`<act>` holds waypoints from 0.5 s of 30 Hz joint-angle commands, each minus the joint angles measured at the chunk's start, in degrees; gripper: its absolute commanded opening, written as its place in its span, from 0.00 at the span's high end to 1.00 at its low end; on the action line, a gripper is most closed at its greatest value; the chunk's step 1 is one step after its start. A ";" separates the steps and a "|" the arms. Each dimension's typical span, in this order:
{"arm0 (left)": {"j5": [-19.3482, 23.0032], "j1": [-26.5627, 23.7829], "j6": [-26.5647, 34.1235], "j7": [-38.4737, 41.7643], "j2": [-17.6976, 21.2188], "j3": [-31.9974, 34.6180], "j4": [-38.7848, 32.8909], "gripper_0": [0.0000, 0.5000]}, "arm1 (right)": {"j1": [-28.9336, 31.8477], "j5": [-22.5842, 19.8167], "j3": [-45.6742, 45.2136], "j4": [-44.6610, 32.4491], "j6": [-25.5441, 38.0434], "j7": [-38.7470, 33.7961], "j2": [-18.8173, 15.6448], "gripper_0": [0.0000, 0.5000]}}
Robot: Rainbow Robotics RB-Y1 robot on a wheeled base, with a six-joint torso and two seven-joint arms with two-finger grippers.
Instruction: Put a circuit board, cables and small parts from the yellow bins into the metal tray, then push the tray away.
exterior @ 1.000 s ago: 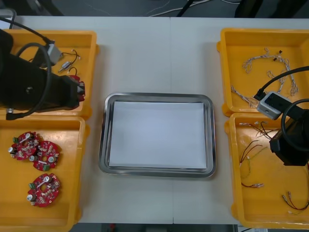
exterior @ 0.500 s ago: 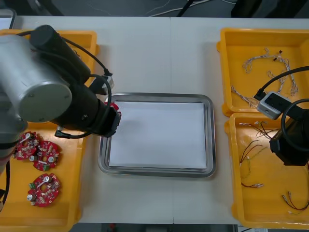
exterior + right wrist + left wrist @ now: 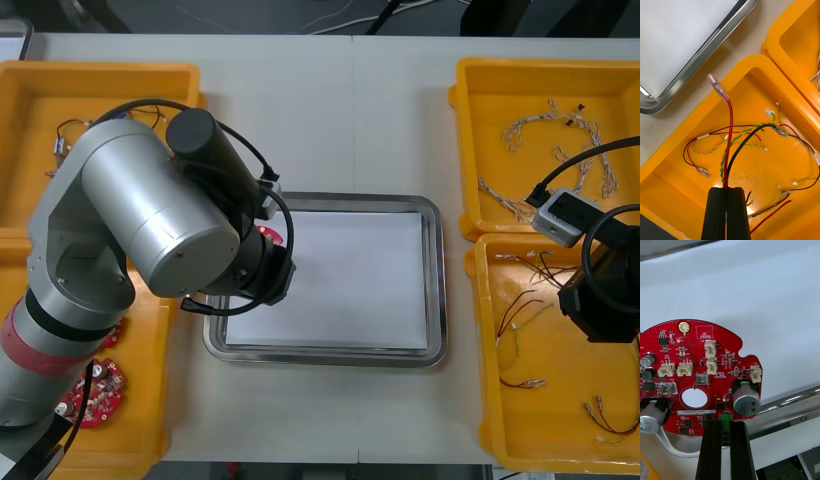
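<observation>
The left gripper [image 3: 725, 423] pinches a round red circuit board [image 3: 696, 375] by a small green block at its edge, with the fingers [image 3: 713, 450] nearly together. The board sits over the left side of the tray [image 3: 790, 402]. Its gripped end crosses the shiny rim and the rest lies over the white inside. It hangs above the tray.

From the front, the bulky left arm [image 3: 160, 230] covers the gripper and the tray's left rim. Only a red sliver of the board [image 3: 268, 234] peeks out beside the wrist. The arm also hides most of the near left bin [image 3: 140, 420], where one more board [image 3: 98, 392] shows, partly cut off.

The right gripper [image 3: 726, 189] is above the near right bin [image 3: 677, 176], its fingers pressed together on a red cable [image 3: 729, 142]. That cable rises straight from the fingers to a clear plug [image 3: 717, 87] at its end. A black cable [image 3: 742, 144] leaves the same spot, but whether it is pinched too is hard to make out. Other thin cables lie tangled on the bin floor below them.

From the front, the right arm [image 3: 600, 300] hides its own gripper. Pale twisted cables [image 3: 545, 125] lie in the far right bin [image 3: 470, 130].
</observation>
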 commanded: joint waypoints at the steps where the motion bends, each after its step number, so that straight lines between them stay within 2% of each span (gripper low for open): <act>1: -3.08 3.73 0.34 1.77 -1.43 -2.67 -0.45 1.00 | -1.20 -0.09 0.81 -0.34 0.20 0.72 0.51 1.00; 4: -5.54 5.84 0.34 -0.25 -1.43 -3.55 -0.45 1.00 | -1.20 -0.09 0.81 -0.34 0.20 0.72 0.51 1.00; 15: -5.90 7.07 0.34 -0.16 -1.60 -4.87 -0.45 1.00 | -1.20 -0.09 0.81 -0.34 0.20 0.72 0.51 1.00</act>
